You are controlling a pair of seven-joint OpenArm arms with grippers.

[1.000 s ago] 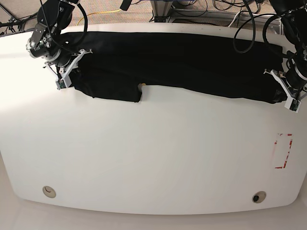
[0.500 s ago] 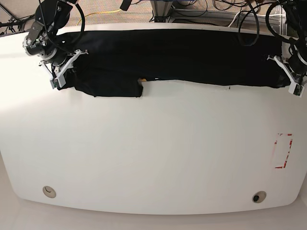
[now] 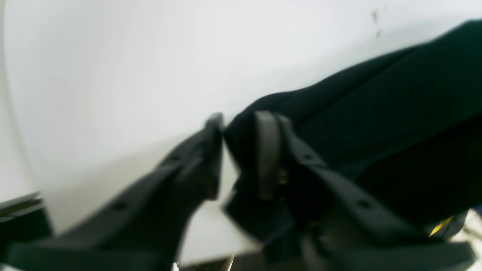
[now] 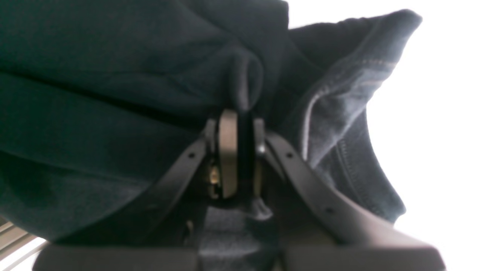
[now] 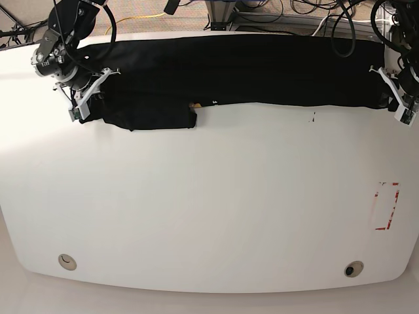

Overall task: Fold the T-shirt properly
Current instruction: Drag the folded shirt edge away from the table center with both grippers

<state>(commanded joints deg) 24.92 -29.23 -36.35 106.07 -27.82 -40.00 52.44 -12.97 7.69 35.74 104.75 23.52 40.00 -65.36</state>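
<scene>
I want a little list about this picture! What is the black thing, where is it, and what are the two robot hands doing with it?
thing: the T-shirt, black cloth
where: stretched in a long band across the far part of the white table
sleeve part: a flap hangs toward the near side at the base view's left
print: only a tiny orange and white speck shows at the flap's edge
right end effector: pinching a fold of the shirt
left end effector: a gap shows between its fingers, shirt edge in it; picture blurry
table marks: red outline at the base view's right
</scene>
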